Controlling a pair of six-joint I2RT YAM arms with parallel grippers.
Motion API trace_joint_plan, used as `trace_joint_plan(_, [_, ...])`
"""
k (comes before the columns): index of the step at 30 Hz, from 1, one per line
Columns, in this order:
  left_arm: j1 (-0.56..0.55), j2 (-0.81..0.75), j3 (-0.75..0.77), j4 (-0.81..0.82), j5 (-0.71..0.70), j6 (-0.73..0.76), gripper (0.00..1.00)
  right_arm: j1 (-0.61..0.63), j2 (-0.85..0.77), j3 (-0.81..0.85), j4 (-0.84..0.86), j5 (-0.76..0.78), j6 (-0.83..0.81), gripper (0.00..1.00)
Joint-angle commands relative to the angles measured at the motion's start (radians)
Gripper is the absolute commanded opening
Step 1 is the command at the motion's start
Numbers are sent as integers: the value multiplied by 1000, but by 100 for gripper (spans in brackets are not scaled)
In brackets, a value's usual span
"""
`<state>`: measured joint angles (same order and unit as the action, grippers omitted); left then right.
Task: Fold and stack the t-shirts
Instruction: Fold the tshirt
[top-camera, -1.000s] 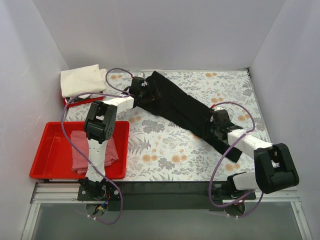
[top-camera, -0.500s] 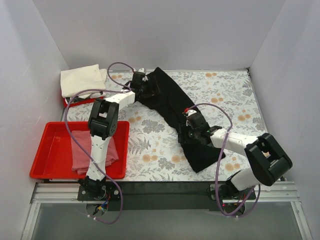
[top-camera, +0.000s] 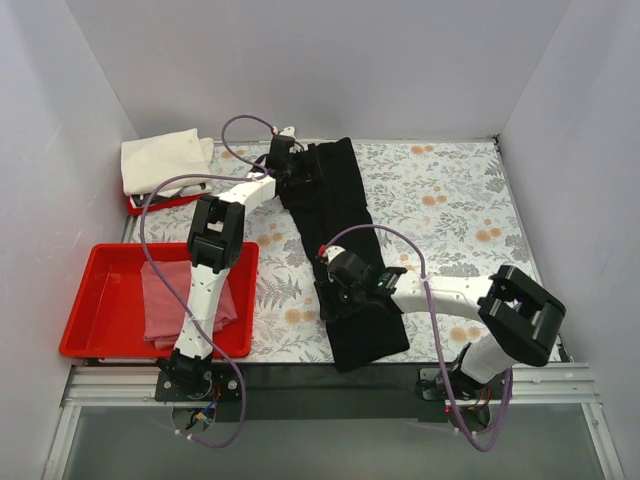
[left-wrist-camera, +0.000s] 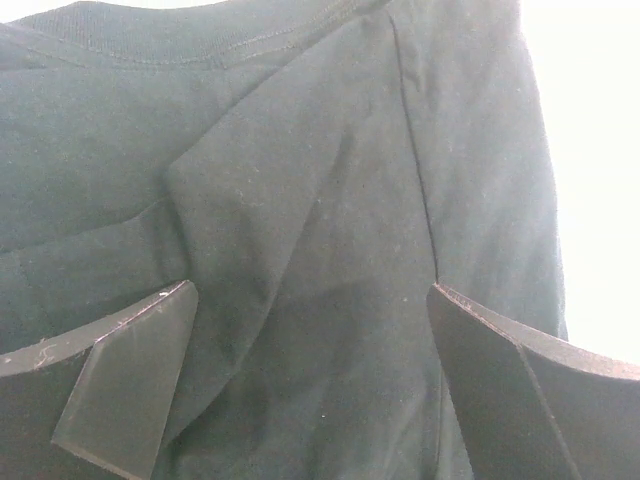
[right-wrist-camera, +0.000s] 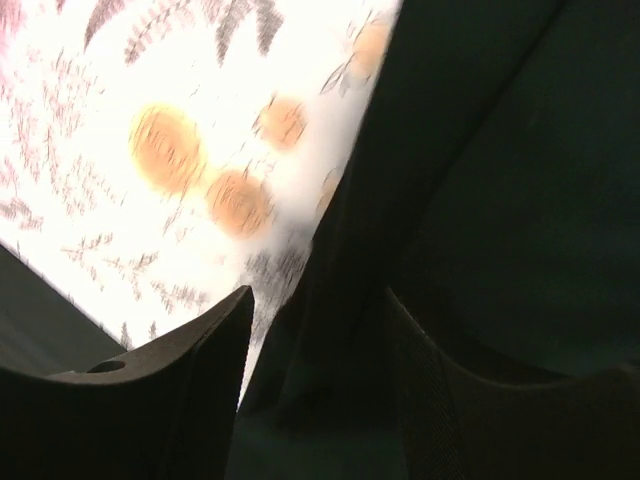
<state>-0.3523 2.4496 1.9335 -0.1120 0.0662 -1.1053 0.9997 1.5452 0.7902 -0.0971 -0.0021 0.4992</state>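
Black t-shirt (top-camera: 337, 205) lengthwise between left gripper (top-camera: 296, 176) and right gripper (top-camera: 332, 300).

The table (top-camera: 450, 200) carried a floral covering of grey leaves and orange blooms, boxed in by pale walls on the left, far and right sides. Three items lay directly on it.

- A black t-shirt (top-camera: 335, 195), folded into a long narrow strip, ran from the far middle of the table down to the front edge – the near end lay at that edge, slightly right of the far end.
- A red tray (top-camera: 105, 300) sat at the near left corner, its right rim well apart from the strip.
- A second red tray (top-camera: 150, 206) sat in the far left corner, mostly hidden under cream cloth – only its near rim showed.
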Motion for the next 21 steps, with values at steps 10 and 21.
trace_joint_plan(10, [-8, -279, -220, 164, 29, 19, 92, 154, -372, -26, -256, 393, 36, 49])
trace_joint_plan(21, [-73, -432, -476, 221, 87, -76, 92, 408, -278, -19, -282, 551, 144, 48])
